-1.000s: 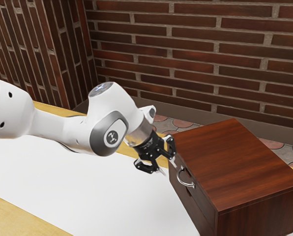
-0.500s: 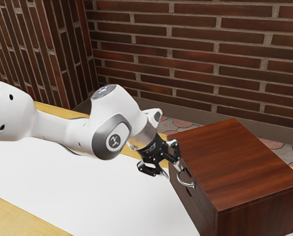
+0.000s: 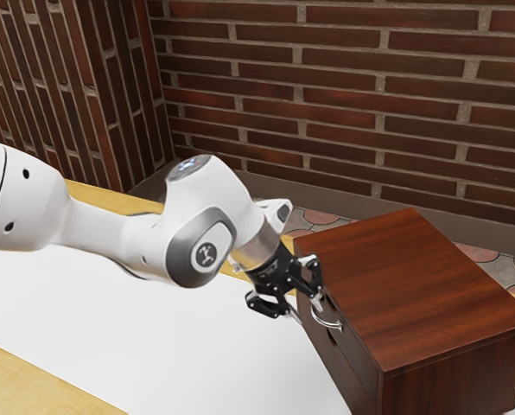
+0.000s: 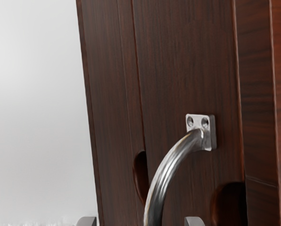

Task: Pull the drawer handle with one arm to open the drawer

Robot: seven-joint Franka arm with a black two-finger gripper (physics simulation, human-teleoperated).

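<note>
While the jaws stand wide apart, your gripper [image 3: 313,297] straddles the metal handle [image 4: 171,165], 2 fingertips [image 4: 86,221] flanking it, neither touching. Handle sits on the drawer front [image 3: 344,343], flush with the wooden cabinet [image 3: 413,285].

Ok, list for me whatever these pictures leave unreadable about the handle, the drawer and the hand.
- Lower mount of the handle: in the wrist view, cut off by the lower edge; in the exterior view, too small.
- How far the hand reaches past the handle: in the wrist view, the fingertips are cut off at the same edge.
</note>
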